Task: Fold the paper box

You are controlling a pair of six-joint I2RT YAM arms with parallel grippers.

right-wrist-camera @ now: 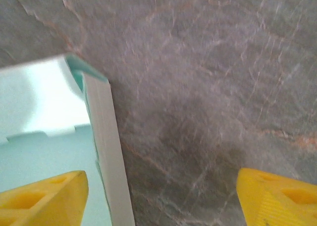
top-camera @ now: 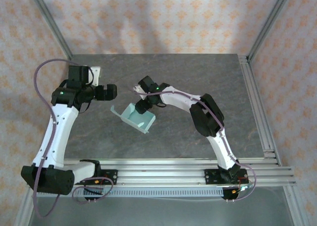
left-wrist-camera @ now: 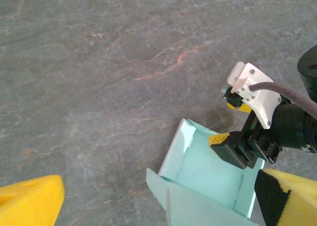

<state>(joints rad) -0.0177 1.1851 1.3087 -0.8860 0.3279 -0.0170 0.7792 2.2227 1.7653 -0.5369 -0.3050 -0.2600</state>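
**Right gripper straddles a raised wall of the paper box; left gripper stands apart**

I have the paper box (top-camera: 132, 118) lying near the middle of the grey stone-patterned table (top-camera: 198, 77), turned on a diagonal to the table's edges. It is partly folded into a shallow open tray of pale mint-green card. The base is down, the side walls are raised, and a flap (top-camera: 115, 112) at its left end splays outward.

The right gripper (top-camera: 142, 107) reaches the box from its far right side and sits over the far edge. On the right wrist camera, one upright wall (right-wrist-camera: 106, 151) of the box stands between that gripper's two yellow fingers (right-wrist-camera: 44, 198). One finger is over the inside of the tray and the other is outside it, above bare table. The jaws are apart, with a clear gap showing between the wall and the outer finger. I cannot tell whether the inner finger touches the card. The left wrist camera agrees: one yellow-tipped finger is inside the tray and the other is beyond the wall.

The left gripper (top-camera: 113, 91) is to the left of the box and a little beyond it, apart from the card in the overhead view. Its jaws are spread wide and hold nothing. On its own camera the box's open interior and the splayed flap lie below and ahead of it.
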